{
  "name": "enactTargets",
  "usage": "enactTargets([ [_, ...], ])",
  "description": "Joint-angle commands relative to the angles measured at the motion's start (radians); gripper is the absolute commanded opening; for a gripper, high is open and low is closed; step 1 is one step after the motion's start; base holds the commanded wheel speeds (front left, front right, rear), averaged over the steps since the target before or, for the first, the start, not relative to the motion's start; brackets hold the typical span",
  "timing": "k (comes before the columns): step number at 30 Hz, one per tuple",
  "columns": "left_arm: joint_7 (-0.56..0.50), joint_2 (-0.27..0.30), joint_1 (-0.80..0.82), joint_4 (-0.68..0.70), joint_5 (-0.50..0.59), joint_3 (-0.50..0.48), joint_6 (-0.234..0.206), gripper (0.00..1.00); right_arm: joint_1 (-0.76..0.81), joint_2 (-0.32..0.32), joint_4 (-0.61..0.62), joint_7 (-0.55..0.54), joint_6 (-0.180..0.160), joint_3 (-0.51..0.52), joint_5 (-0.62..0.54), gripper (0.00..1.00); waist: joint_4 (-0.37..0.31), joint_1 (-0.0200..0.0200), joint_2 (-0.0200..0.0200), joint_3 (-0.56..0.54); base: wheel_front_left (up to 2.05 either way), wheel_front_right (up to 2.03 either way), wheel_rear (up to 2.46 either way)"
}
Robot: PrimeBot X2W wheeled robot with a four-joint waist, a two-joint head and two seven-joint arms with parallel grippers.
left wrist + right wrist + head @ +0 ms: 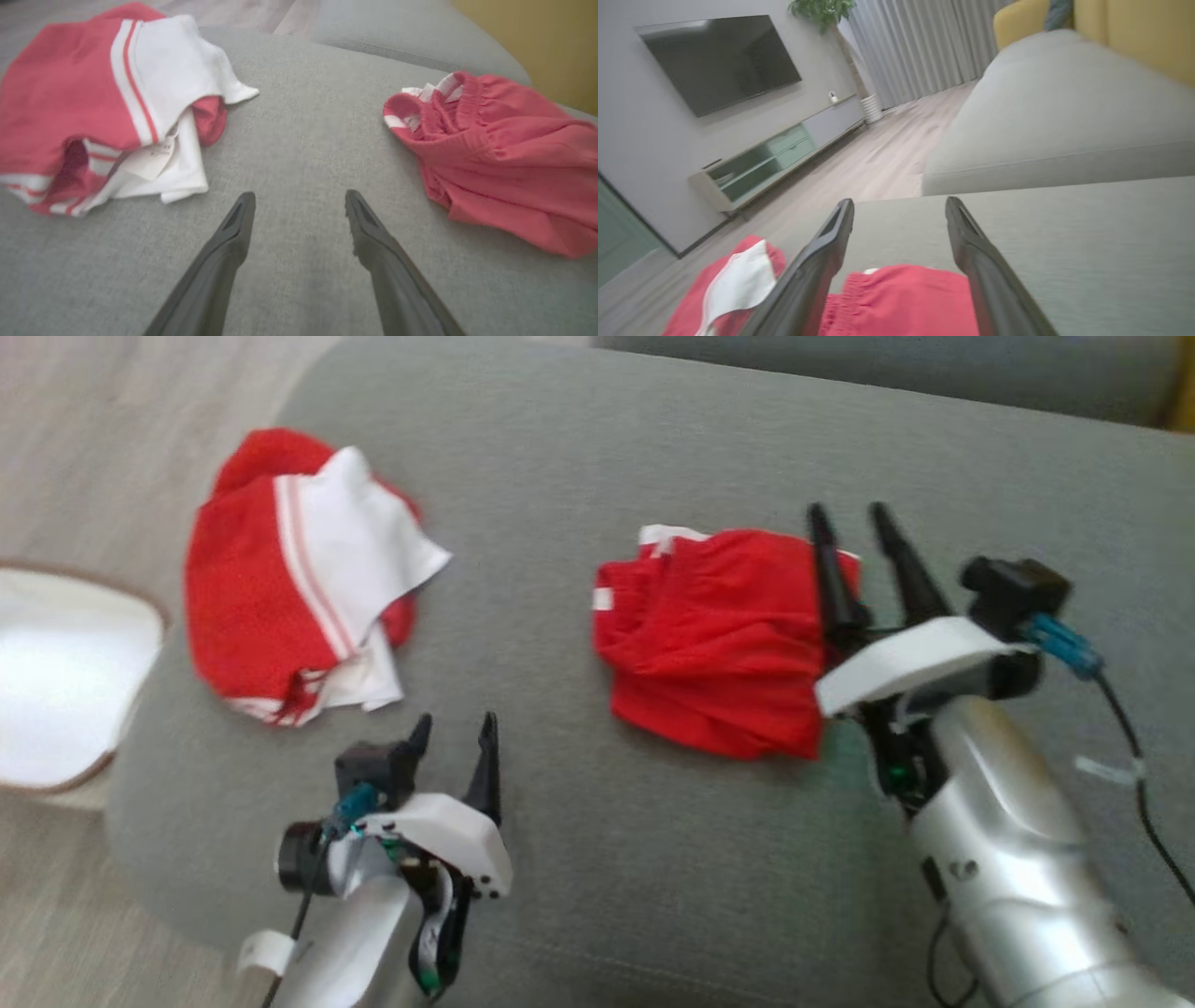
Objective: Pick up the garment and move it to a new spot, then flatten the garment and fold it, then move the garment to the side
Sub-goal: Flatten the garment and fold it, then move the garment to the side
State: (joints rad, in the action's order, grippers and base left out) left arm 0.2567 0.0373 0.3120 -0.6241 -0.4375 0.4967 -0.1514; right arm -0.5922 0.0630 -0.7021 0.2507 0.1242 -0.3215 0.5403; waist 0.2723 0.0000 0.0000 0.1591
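Observation:
The garment [261, 607], a red jersey with white panels and striped trim, lies crumpled at the left of the grey cushion [607, 877]. It also appears in the left wrist view [60, 93] and the right wrist view [738, 275]. My left gripper [456, 723] is open just below and to the right of it, with nothing between its fingers [299, 196]. A folded red piece with a gathered waistband [719, 653] lies at mid-right [514, 163]. My right gripper [848, 513] is open over its right edge, with the cloth [901, 298] below its spread fingers [900, 201].
A white rounded tabletop with a brown rim [65, 672] stands left of the cushion over wooden floor [112, 420]. A second grey cushion [1055, 102] lies behind, a yellow seat [1134, 28] beyond it. A wall television [719, 60] and low cabinet [775, 154] stand further away.

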Motion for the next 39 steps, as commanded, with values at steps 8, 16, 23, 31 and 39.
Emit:
enactTargets([
  [8,0.005,0.013,-0.001,0.1,0.126,-0.162,-0.018,1.0,0.174,-0.013,0.146,0.011,0.007,0.209,-0.227,1.0,-0.199,0.0,0.0,-0.008,0.0,0.0,0.0],
  [16,0.005,0.013,-0.068,0.138,0.187,-0.235,-0.007,1.0,0.256,-0.013,0.161,0.011,0.007,0.219,-0.263,1.0,-0.264,0.0,0.0,-0.035,0.0,0.0,0.0],
  [23,0.005,0.013,-0.139,0.167,0.201,-0.266,0.0,1.0,0.313,-0.013,0.15,0.011,0.007,0.183,-0.235,1.0,-0.278,0.0,0.0,-0.058,0.0,0.0,0.0],
  [31,0.005,0.013,-0.133,0.172,0.193,-0.237,0.006,1.0,0.296,-0.013,0.132,0.011,0.007,0.136,-0.203,1.0,-0.25,0.0,0.0,-0.037,0.0,0.0,0.0],
  [39,0.005,0.013,-0.103,0.167,0.177,-0.166,0.015,1.0,0.155,-0.013,0.031,0.011,0.007,-0.015,-0.113,1.0,-0.145,0.0,0.0,0.019,0.0,0.0,0.0],
])
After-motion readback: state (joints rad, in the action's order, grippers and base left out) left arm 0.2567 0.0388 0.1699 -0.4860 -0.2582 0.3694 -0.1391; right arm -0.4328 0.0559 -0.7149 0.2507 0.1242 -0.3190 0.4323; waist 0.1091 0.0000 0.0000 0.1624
